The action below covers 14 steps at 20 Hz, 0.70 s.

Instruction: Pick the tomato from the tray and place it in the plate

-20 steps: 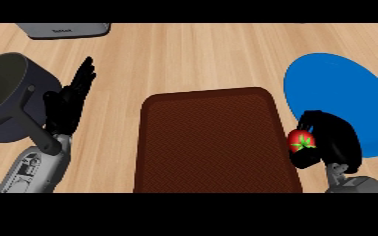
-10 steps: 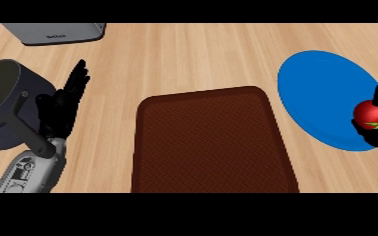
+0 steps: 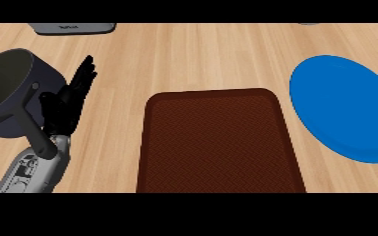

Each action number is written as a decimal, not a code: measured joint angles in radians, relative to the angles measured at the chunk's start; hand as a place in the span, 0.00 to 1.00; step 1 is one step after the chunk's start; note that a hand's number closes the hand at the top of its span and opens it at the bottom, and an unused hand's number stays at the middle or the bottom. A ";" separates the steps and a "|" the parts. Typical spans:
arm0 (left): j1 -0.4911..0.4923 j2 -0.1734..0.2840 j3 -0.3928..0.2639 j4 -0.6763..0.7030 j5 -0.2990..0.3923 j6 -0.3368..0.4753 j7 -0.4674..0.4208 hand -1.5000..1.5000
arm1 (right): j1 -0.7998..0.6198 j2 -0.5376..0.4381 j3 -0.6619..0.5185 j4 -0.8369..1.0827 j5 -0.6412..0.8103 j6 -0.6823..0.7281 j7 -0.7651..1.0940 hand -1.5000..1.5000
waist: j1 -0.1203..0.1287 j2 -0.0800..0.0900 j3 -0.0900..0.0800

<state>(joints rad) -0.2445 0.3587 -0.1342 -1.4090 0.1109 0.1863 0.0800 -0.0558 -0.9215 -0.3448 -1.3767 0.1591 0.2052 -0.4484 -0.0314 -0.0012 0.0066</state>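
Head view
Left hand (image 3: 68,102): at the view's left, fingers straight and pointing up the counter, holding nothing; it rests just beside the dark pot.
Right hand: it shows nowhere in this view, so whether its fingers are spread or curled cannot be told.
Tomato: not visible anywhere in the view; it lies neither on the tray nor on the plate's visible part, so its place relative to any fingers cannot be told.
Tray (image 3: 219,142): dark brown, rounded corners, lying flat at the lower middle of the counter, its patterned floor bare.
Plate (image 3: 336,105): blue and round, at the right edge and partly cut off by it; it sits just right of the tray with a narrow strip of wood between them.
Pot (image 3: 18,92): dark grey, at the far left, its handle running down towards the left forearm.
Counter (image 3: 199,55): light wood grain.
Grey object (image 3: 72,28): at the top left edge, mostly cut off.
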 measured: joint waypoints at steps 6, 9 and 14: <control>-0.028 -0.023 -0.017 0.012 -0.027 -0.015 -0.002 0.50 | -0.135 -0.036 0.033 0.310 0.024 0.101 -0.213 1.00 | 0.042 0.006 -0.004; -0.026 -0.035 -0.008 0.011 -0.034 -0.024 0.002 0.50 | -0.210 -0.004 0.080 0.372 0.068 0.107 -0.227 1.00 | 0.044 0.005 -0.005; -0.043 -0.055 -0.005 0.037 -0.055 -0.028 -0.008 0.50 | -0.278 0.055 0.183 0.430 0.222 -0.002 -0.227 1.00 | 0.047 0.006 -0.006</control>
<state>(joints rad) -0.2879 0.3039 -0.1387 -1.3725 0.0559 0.1587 0.0721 -0.3337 -0.8663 -0.1622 -0.9470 0.3814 0.2036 -0.6757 0.0155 0.0048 0.0008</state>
